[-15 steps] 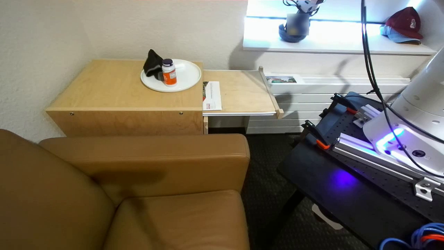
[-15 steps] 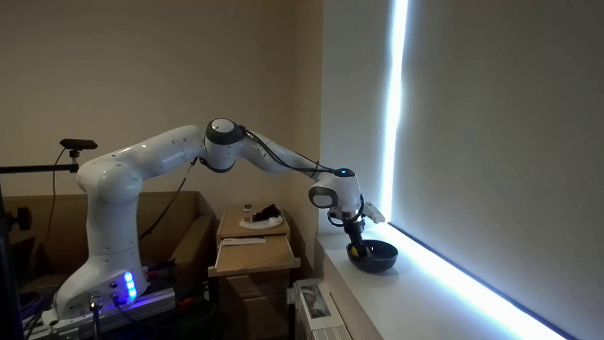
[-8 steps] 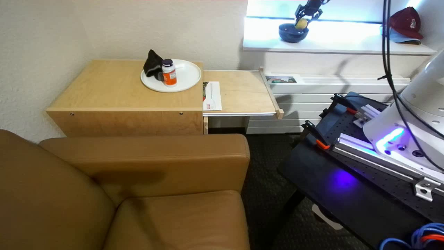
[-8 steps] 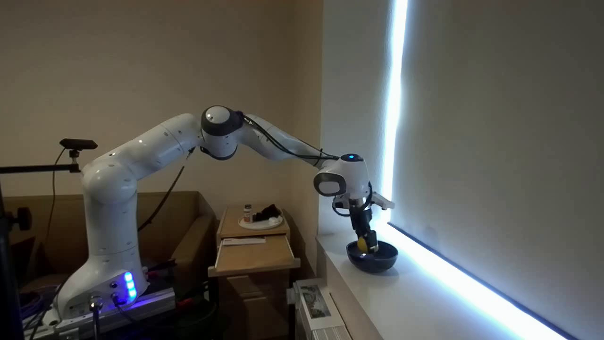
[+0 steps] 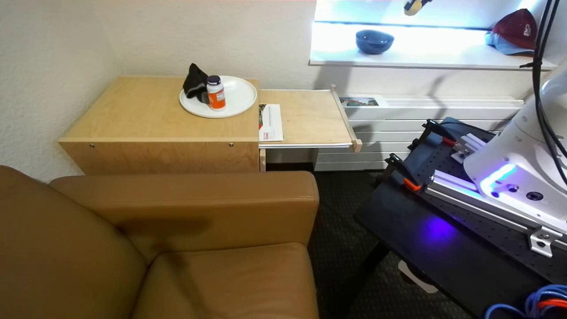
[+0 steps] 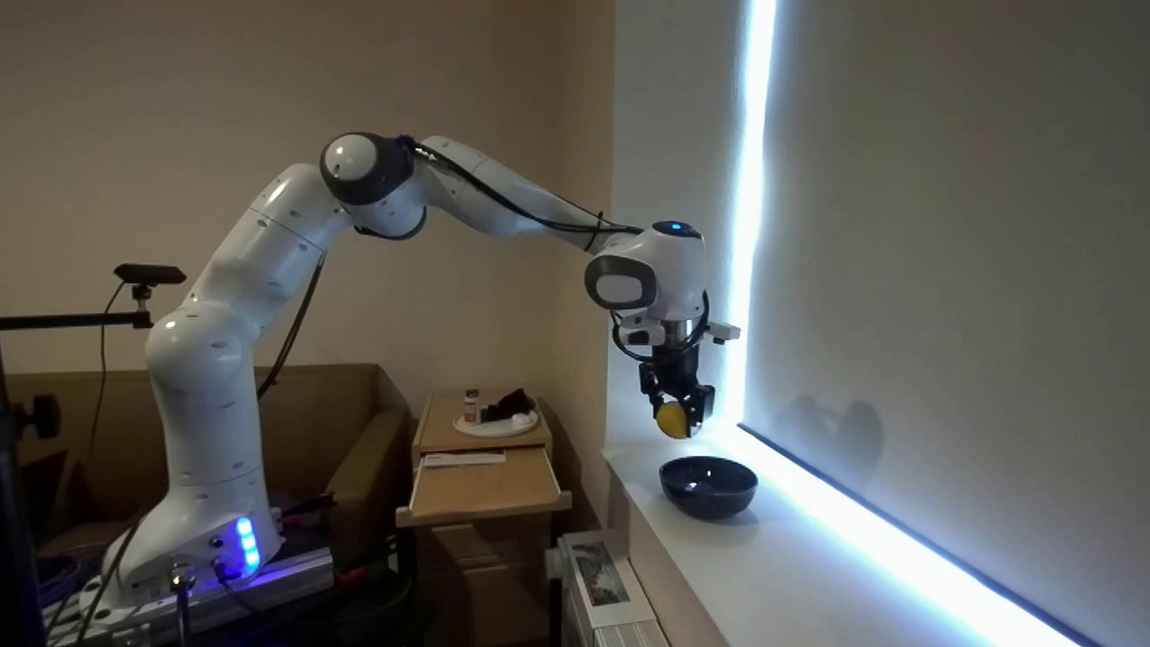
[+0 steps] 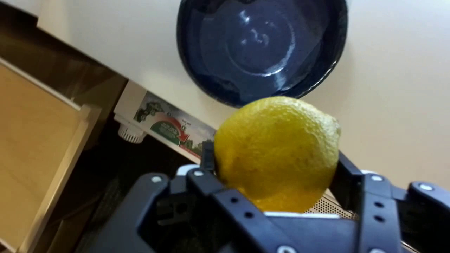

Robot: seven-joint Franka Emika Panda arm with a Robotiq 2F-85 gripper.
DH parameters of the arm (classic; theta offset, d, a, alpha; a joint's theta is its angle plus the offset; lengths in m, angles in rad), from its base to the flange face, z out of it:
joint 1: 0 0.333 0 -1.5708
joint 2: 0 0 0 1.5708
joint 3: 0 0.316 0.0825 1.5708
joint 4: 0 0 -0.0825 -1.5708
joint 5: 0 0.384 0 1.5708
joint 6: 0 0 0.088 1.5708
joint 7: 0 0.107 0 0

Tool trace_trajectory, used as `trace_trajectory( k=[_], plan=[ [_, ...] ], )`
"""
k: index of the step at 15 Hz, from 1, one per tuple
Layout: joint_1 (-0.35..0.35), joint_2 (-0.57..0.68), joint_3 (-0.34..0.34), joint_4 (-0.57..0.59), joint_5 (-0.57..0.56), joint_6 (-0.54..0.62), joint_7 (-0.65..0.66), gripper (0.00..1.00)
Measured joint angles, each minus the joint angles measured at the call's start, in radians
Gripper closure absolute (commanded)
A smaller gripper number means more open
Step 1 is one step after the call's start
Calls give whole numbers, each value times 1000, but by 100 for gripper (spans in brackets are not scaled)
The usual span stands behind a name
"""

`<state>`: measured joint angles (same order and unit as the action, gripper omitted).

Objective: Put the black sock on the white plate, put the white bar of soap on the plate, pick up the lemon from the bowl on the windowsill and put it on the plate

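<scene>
My gripper (image 6: 680,417) is shut on the yellow lemon (image 6: 672,420) and holds it above the windowsill, above and beside the dark blue bowl (image 6: 710,501). In the wrist view the lemon (image 7: 276,151) sits between both fingers, and the bowl (image 7: 211,75) behind it is empty. In an exterior view the lemon (image 5: 413,8) shows at the top edge, with most of the gripper cut off. The white plate (image 5: 241,97) is on the wooden cabinet. The black sock (image 5: 194,81) lies on it. A small white lump, likely the soap (image 6: 522,420), is on the plate too.
A white and orange bottle (image 5: 216,95) stands on the plate beside the sock. A pulled-out shelf (image 5: 310,115) with a leaflet (image 5: 271,122) sticks out below the cabinet top. Caps (image 5: 516,31) lie on the windowsill. A brown sofa (image 5: 186,190) stands before the cabinet.
My gripper has risen out of the bowl with the lemon in it, leaving the bowl in place on the sill. The upper arm has lifted and drawn back. The plate's things have not moved.
</scene>
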<state>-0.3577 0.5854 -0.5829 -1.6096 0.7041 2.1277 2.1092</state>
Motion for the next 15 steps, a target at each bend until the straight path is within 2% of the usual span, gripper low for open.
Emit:
trace_trajectory(
  k=[3,4,7,8,10,12,15],
  plan=[
    [-1,-122,66,-155,-87,-1,-120,49],
    [-11,-143,87,-184,-89,-17,-162,24],
    [-27,-146,106,-190,-92,-15,-161,24],
    [-27,-145,107,-190,-92,-14,-160,49],
    [-27,-145,113,-190,-106,-14,-163,49],
    [-6,-169,153,-217,-158,0,-192,49],
    [82,-258,214,-306,-252,40,-195,49]
  ],
)
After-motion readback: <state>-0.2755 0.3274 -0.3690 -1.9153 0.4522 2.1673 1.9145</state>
